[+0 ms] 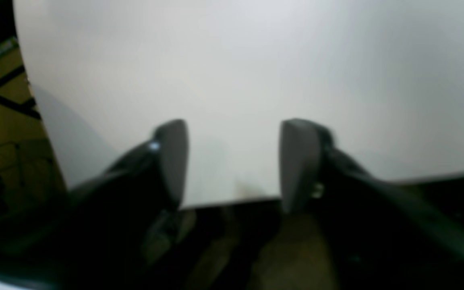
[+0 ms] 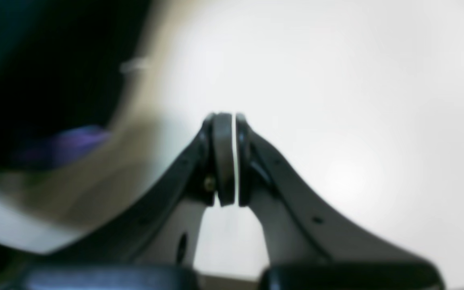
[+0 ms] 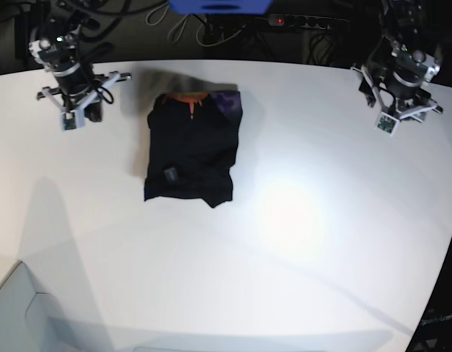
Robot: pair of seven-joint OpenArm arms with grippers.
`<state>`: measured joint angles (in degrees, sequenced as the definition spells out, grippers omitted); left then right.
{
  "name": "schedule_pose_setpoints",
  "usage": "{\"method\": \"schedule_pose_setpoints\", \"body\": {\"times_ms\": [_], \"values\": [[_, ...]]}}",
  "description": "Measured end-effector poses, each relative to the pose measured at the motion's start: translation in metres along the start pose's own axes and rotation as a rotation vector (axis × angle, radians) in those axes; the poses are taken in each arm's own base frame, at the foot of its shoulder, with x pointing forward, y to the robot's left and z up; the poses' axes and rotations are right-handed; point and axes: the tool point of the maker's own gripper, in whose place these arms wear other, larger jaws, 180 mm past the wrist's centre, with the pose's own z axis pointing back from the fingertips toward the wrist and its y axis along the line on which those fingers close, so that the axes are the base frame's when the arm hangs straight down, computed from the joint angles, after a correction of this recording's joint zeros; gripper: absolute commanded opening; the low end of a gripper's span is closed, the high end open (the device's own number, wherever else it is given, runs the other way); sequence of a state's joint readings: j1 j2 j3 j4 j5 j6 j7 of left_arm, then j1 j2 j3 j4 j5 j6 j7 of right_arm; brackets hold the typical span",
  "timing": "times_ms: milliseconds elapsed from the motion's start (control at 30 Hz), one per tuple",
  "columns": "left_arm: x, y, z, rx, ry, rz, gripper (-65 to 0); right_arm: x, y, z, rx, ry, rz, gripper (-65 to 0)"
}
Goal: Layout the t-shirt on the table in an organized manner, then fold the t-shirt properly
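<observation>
Now the t-shirt lies folded lengthwise on the table, nearer the right gripper, whose jaws are pressed together, empty. The left gripper, well apart, stands partly spread, holding nothing.

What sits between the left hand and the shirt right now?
Nothing: in the base view only bare white table runs from the shirt to the left hand.

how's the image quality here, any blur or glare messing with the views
Base view: sharp, but a bright glare patch sits on the table right of the folded t-shirt, whose far edge is clear. Left wrist view: soft all over, the left gripper fuzzy. Right wrist view: the right gripper is fairly crisp, the shirt beside it heavily blurred.
</observation>
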<state>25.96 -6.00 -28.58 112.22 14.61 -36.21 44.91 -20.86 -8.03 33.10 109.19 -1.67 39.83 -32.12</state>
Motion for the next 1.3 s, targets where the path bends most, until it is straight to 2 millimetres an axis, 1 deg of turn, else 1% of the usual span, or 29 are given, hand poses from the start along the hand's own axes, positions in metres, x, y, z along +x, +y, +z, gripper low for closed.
{"method": "schedule_pose_setpoints", "body": {"times_ms": [33,100,133,167,200,267,333,400,467,533,567,633,667,700,733,767,800,867,900,967,1000,1067,1100,1133,1200,1233,1300], "values": [[-0.005,-0.006,0.003,-0.008,0.014,0.011,-50.4,-0.001,-0.013,0.006,-0.038,-0.003,-0.007,-65.0],[-0.012,-0.021,0.008,-0.036,0.024,0.033,-63.5,-0.012,-0.038,0.022,-0.12,0.02,-0.026,-65.0],[-0.017,-0.029,0.01,-0.055,0.029,0.046,-65.0,-0.021,-0.051,0.031,-0.161,0.042,-0.033,-65.0],[-0.024,-0.036,0.013,-0.066,0.044,0.049,-65.0,-0.03,-0.061,0.04,-0.195,0.062,-0.044,-65.0],[-0.034,-0.045,0.016,-0.083,0.073,0.056,-63.8,-0.041,-0.074,0.051,-0.238,0.091,-0.054,-65.0],[-0.051,-0.059,0.022,-0.113,0.118,0.069,-65.0,-0.063,-0.096,0.071,-0.316,0.144,-0.077,-65.0],[-0.067,-0.073,0.03,-0.142,0.155,0.081,-65.0,-0.087,-0.111,0.087,-0.366,0.191,-0.116,-65.0],[-0.079,-0.088,0.037,-0.168,0.188,0.112,-64.9,-0.117,-0.117,0.096,-0.388,0.251,-0.172,-65.0],[-0.092,-0.106,0.042,-0.208,0.223,0.141,-64.9,-0.153,-0.112,0.1,-0.374,0.324,-0.237,-65.0],[-0.109,-0.12,0.041,-0.246,0.266,0.158,-64.9,-0.188,-0.102,0.099,-0.336,0.399,-0.297,-65.0],[-0.118,-0.127,0.036,-0.264,0.283,0.172,-64.9,-0.202,-0.098,0.095,-0.307,0.429,-0.323,-65.0],[-0.139,-0.149,0.024,-0.318,0.31,0.214,-64.9,-0.23,-0.086,0.083,-0.25,0.478,-0.361,-65.0],[-0.147,-0.16,0.019,-0.347,0.317,0.235,-64.9,-0.24,-0.076,0.076,-0.213,0.489,-0.38,-65.0],[-0.151,-0.172,0.01,-0.375,0.299,0.269,-64.9,-0.249,-0.065,0.066,-0.168,0.487,-0.397,-65.0],[-0.159,-0.186,0.005,-0.407,0.311,0.297,-64.9,-0.259,-0.047,0.058,-0.115,0.51,-0.415,-65.0],[-0.162,-0.196,-0.006,-0.429,0.293,0.338,-64.9,-0.268,-0.03,0.048,-0.064,0.518,-0.427,-65.0],[-0.169,-0.204,-0.012,-0.447,0.305,0.364,-64.9,-0.275,-0.012,0.042,-0.009,0.541,-0.431,-65.0],[-0.174,-0.217,-0.036,-0.477,0.288,0.452,-64.9,-0.28,0.016,0.026,0.068,0.515,-0.459,-65.0],[-0.184,-0.224,-0.043,-0.489,0.321,0.479,-64.9,-0.283,0.028,0.021,0.099,0.511,-0.471,-65.0],[-0.189,-0.228,-0.067,-0.51,0.335,0.579,-64.9,-0.285,0.039,0.007,0.126,0.478,-0.503,-65.0],[-0.194,-0.23,-0.074,-0.509,0.353,0.615,-64.9,-0.288,0.047,0.004,0.14,0.472,-0.514,-65.0],[-0.195,-0.231,-0.091,-0.502,0.35,0.744,-64.9,-0.294,0.045,-0.009,0.065,0.432,-0.54,-65.0],[-0.196,-0.232,-0.094,-0.503,0.345,0.773,-64.9,-0.304,0.043,-0.011,0.012,0.444,-0.532,-65.0],[-0.191,-0.23,-0.101,-0.482,0.307,0.86,-64.9,-0.308,0.041,-0.015,-0.028,0.421,-0.538,-65.0],[-0.197,-0.228,-0.106,-0.426,0.317,0.902,-64.9,-0.326,0.035,-0.014,-0.125,0.431,-0.505,-65.0],[-0.205,-0.224,-0.109,-0.359,0.34,0.893,-64.9,-0.338,0.033,-0.009,-0.165,0.457,-0.478,-65.0],[-0.22,-0.21,-0.113,-0.237,0.372,0.84,-64.9,-0.35,0.037,-0.002,-0.189,0.483,-0.408,-65.0]]}}
